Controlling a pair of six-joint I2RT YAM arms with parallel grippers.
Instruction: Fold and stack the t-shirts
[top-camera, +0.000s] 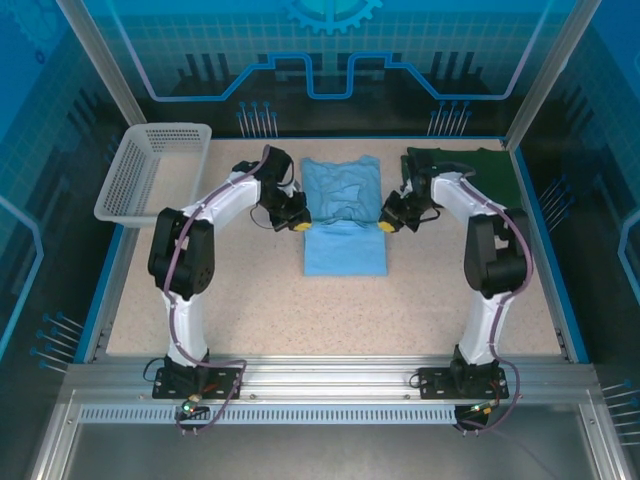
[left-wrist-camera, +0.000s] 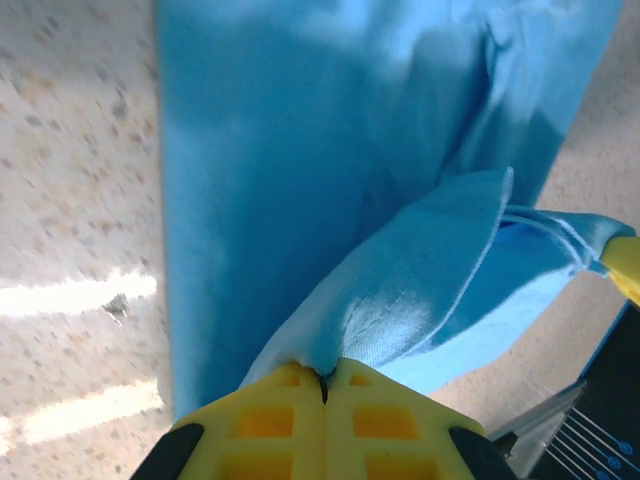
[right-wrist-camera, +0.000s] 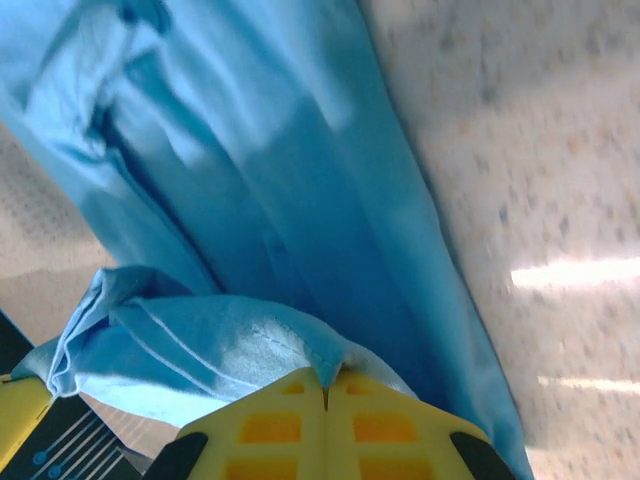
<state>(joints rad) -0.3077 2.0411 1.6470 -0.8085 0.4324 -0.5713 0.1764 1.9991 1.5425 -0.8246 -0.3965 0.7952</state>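
Note:
A light sky-blue t-shirt (top-camera: 343, 215) lies in the middle of the table, folded into a narrow strip. My left gripper (top-camera: 297, 222) is shut on its left edge, and the left wrist view shows the yellow jaws pinching a lifted fold of the blue t-shirt (left-wrist-camera: 400, 290). On the other side my right gripper (top-camera: 388, 222) is shut on the right edge; its jaws clamp a hemmed fold of the blue t-shirt (right-wrist-camera: 230, 340). The two grippers face each other across the strip. A dark green t-shirt (top-camera: 480, 170) lies at the back right, behind the right arm.
A white mesh basket (top-camera: 150, 170) stands at the back left corner. Blue rails (top-camera: 548, 270) edge the speckled table (top-camera: 250, 300) on both sides. The other arm's yellow fingertip (left-wrist-camera: 625, 265) shows at the right edge of the left wrist view.

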